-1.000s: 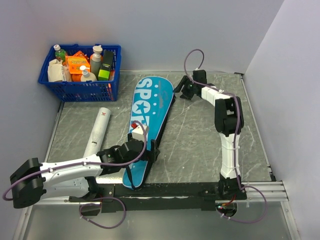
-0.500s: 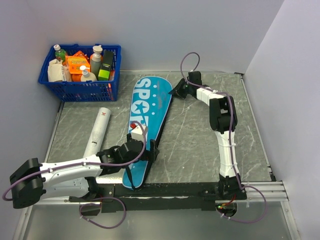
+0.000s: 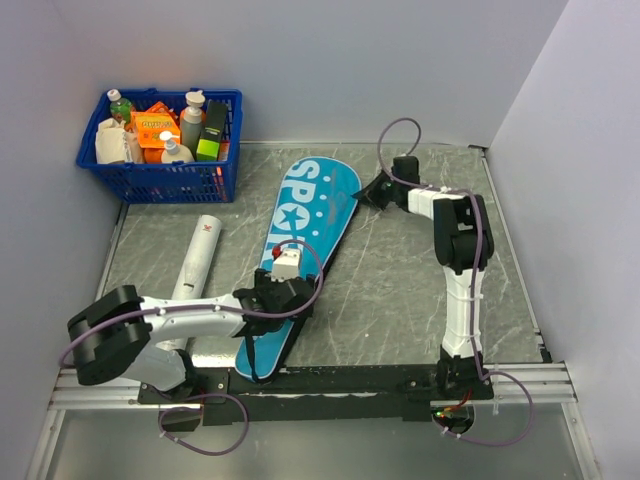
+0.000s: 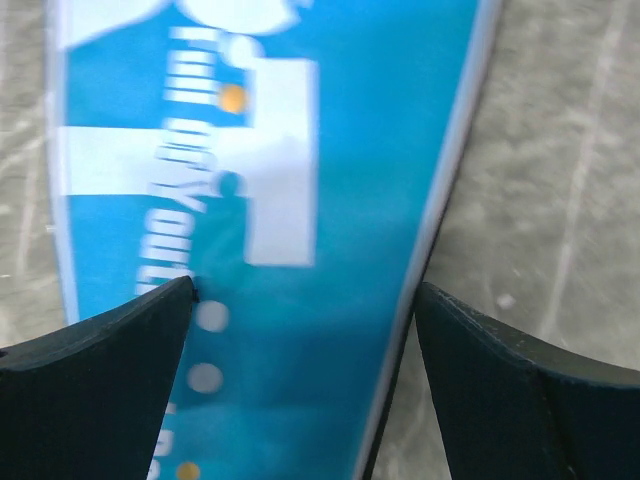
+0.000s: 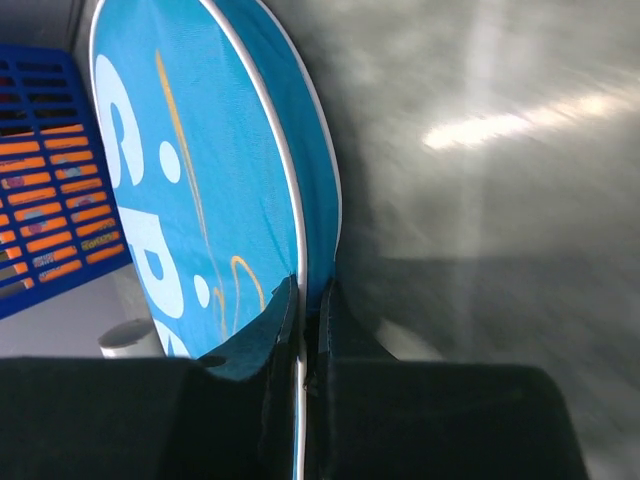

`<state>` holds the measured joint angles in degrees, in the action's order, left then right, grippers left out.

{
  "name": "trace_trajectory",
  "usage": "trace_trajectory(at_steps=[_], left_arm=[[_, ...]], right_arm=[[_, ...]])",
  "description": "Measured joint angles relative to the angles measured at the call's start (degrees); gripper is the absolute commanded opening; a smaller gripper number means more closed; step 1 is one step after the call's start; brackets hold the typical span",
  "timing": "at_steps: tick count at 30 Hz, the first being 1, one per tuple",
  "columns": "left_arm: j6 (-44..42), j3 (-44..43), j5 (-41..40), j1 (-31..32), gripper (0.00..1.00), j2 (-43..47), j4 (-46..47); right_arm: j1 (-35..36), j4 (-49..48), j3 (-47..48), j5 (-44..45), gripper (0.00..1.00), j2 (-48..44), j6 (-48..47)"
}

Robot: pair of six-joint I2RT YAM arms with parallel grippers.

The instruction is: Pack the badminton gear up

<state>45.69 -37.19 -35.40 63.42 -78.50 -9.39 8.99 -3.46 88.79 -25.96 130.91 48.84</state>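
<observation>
The right end effector (image 5: 305,293) is pinched tight on the rim of the teal cover (image 3: 305,215), at its wide end toward the far edge of the surface (image 3: 400,290). The left end effector (image 4: 305,300) gapes wide above the cover's narrow end, holding nothing. The white tube (image 3: 196,258) lies loose to the left of the cover. Neither racket nor shuttlecocks are visible. Packing is judged incomplete.

In the top view the left arm (image 3: 185,322) hides the lower end of the tube (image 3: 198,252), the left gripper (image 3: 283,292) covers a band of the cover (image 3: 308,215) at lower centre, and the right gripper (image 3: 368,192) at upper centre is too small for us to read. In the left wrist view the cover runs off top and bottom, its lettering smeared, and the bottom corners cut the fingers (image 4: 90,390). In the right wrist view the table (image 5: 500,120) blurs at upper right and the left edge cuts the basket (image 5: 40,200).
</observation>
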Motion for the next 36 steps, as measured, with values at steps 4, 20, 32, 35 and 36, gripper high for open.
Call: trace_trajectory(at_steps=[4,20,32,35,36], left_arm=[[1.6,-1.5,-2.7,0.0,0.97,-2.8,-1.7],[-6.3,-7.5,-4.0,-2.7,0.96,-13.6,0.4],[-20.8,-13.0,2.1,-11.7,0.96,-17.4,10.8],[-23.2,-14.7,4.6,-13.0,0.96,-19.5,13.9],[-24.1,-15.4,5.6,-13.3,0.97,-20.5,14.8]], right_arm=[[-2.1,-1.5,-5.8,0.1,0.0,-3.4,-0.3],[-9.0,-5.1,-40.6,11.0,0.0,-31.6,4.5],[-14.1,2.4,-50.8,16.6,0.0,-49.4,7.7],[-16.3,3.9,-50.5,16.5,0.0,-49.7,7.2],[-17.1,4.4,-50.4,16.5,0.0,-49.6,7.0]])
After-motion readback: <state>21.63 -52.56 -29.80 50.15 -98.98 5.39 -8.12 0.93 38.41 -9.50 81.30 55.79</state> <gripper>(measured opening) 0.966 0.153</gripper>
